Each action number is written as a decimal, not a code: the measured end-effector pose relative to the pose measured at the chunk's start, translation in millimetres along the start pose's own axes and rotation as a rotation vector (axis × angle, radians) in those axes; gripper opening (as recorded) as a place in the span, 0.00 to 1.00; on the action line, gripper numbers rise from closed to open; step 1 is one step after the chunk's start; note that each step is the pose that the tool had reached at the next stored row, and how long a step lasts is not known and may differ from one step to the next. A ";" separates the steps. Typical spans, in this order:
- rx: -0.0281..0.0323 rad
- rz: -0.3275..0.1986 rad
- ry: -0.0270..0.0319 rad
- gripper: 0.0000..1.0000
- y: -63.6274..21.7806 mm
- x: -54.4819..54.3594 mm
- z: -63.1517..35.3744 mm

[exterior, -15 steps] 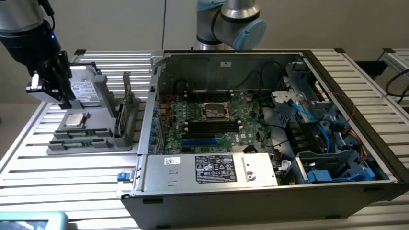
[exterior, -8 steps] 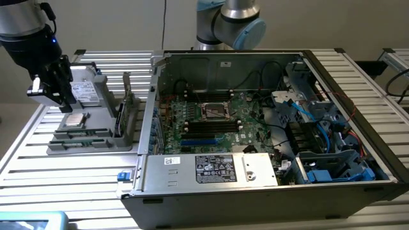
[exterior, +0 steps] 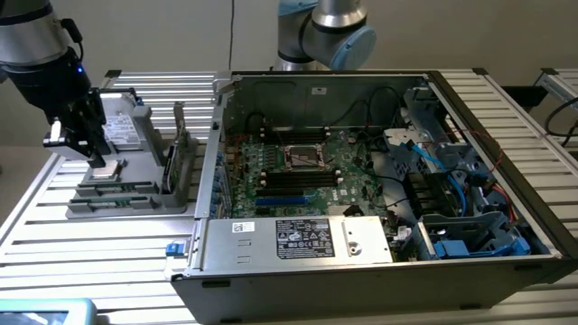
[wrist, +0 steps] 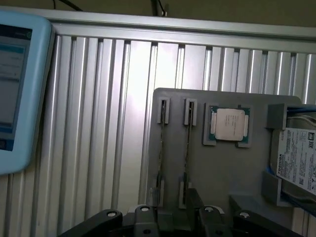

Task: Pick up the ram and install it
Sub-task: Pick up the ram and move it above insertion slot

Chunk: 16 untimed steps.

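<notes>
Poised over the ram point(wrist: 187, 148) with fingers point(wrist: 193, 202) spread, gripping nothing.
Stood on edge in clips of the grey tray point(wrist: 222, 168) on the table point(wrist: 98, 123), just beneath the fingers, likely to offer a thin top edge for pinching; pointed straight down, well apart from the open computer case point(exterior: 298, 95).

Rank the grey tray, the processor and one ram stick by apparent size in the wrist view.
1. Grey tray: largest by far.
2. Processor and ram stick: not ranked. The stick, seen edge-on, is longer but only a thin line; the processor is a broader square.
</notes>
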State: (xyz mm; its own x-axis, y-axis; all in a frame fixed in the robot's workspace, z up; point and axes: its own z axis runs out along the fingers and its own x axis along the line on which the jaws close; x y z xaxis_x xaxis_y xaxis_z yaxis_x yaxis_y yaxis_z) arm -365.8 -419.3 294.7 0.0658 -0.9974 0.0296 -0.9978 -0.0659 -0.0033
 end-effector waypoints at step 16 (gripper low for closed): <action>0.0021 0.003 0.0001 0.36 0.7 8.4 29.6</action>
State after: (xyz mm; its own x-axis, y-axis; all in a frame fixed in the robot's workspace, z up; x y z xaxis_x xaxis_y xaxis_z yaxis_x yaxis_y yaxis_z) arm -365.8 -428.5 265.4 0.0623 -0.9976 0.0297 -0.9980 -0.0625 -0.0055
